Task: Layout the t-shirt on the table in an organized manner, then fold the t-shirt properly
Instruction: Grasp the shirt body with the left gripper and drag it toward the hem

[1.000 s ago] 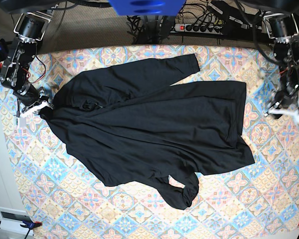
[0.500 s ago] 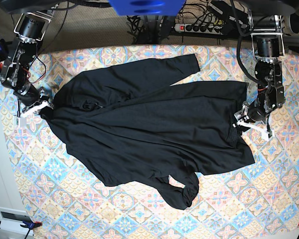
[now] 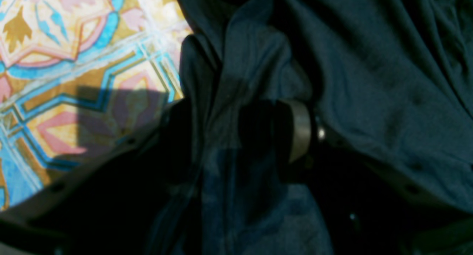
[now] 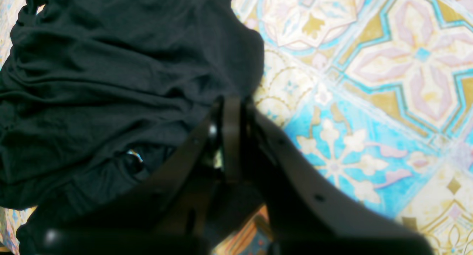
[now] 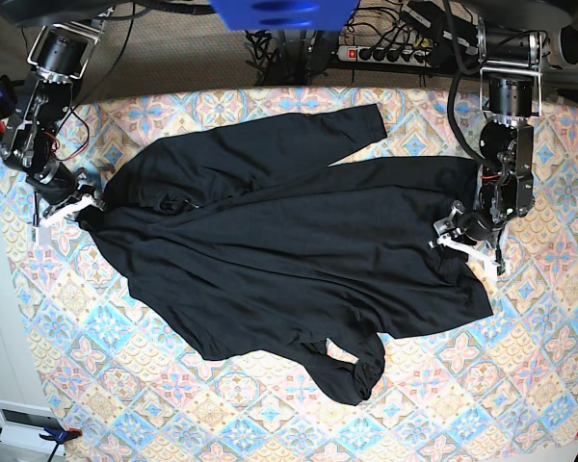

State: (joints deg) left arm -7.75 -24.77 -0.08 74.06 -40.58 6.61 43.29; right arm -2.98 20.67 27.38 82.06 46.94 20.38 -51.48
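The large surface (image 5: 270, 423) under its pastel blue, pink and cream tile-pattern cloth carries the plain black soft long-sleeved t-shirt (image 5: 289, 250), sprawled crooked across the centre, one sleeve bunched at six o'clock. The right end effector (image 5: 75, 204), at nine o'clock, is pressed together on the garment's edge, likely anchoring it. The left end effector (image 5: 465, 243), at three o'clock, stands spread astride a fabric ridge, seemingly poised to pinch. Folds obstruct flattening.
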